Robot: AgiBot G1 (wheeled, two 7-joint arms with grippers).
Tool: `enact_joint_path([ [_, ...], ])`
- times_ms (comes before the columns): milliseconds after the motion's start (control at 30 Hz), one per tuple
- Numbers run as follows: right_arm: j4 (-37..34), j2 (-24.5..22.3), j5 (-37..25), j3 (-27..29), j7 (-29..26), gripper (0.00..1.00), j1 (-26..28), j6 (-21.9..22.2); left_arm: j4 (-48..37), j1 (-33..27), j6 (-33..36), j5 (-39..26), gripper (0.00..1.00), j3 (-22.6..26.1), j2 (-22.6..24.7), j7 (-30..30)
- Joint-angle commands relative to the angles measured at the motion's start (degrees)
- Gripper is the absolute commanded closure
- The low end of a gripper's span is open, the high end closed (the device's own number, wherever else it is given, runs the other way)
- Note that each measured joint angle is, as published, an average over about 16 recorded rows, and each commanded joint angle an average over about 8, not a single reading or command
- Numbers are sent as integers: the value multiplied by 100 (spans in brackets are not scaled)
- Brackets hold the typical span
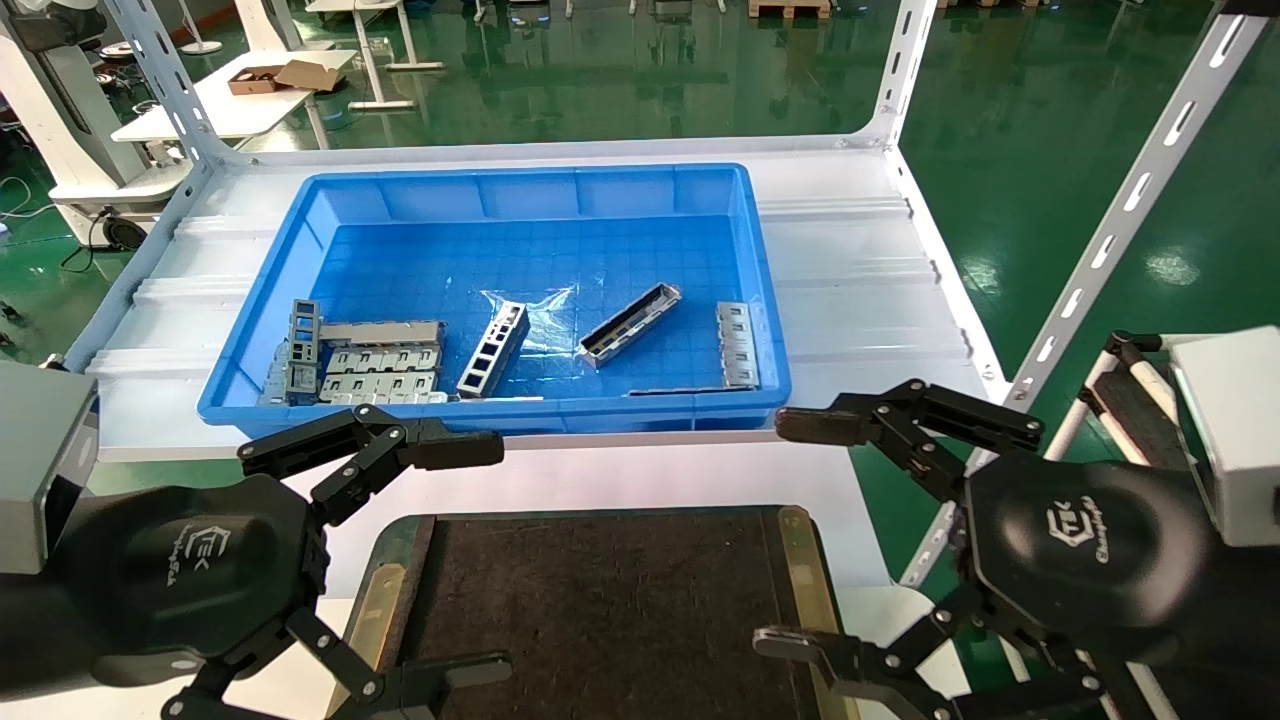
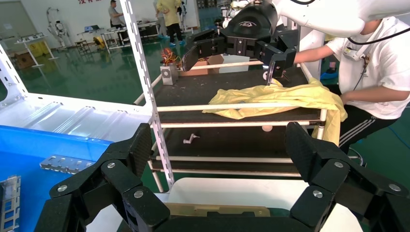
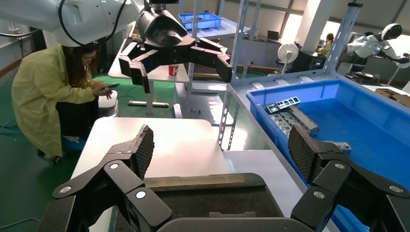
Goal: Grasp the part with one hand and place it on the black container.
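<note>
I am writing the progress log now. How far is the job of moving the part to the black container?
Nothing looks done yet: the part lies in the blue bin, and the black container carries nothing. Nothing is in hand either: the left hand and the right hand are both open and empty, over the container's two sides. Grasping, lifting and placing the part are all left.
</note>
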State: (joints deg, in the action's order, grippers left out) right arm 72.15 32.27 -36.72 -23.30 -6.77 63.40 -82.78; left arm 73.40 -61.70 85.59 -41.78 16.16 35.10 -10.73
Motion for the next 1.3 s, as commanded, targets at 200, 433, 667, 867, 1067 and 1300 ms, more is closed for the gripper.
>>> enact_joint_path([
  [200,0,0,0,0,0,0,0,0,0,0,0,0,0,0,0,0],
  [433,0,0,0,0,0,0,0,0,0,0,0,0,0,0,0,0],
  [667,0,0,0,0,0,0,0,0,0,0,0,0,0,0,0,0],
  [867,0,0,0,0,0,0,0,0,0,0,0,0,0,0,0,0],
  [1067,0,0,0,0,0,0,0,0,5,2,0,-5,0,0,0,3],
  [1300,-1,0,0,0,0,0,0,0,65,-3,-222,-142,0,5,20,13],
])
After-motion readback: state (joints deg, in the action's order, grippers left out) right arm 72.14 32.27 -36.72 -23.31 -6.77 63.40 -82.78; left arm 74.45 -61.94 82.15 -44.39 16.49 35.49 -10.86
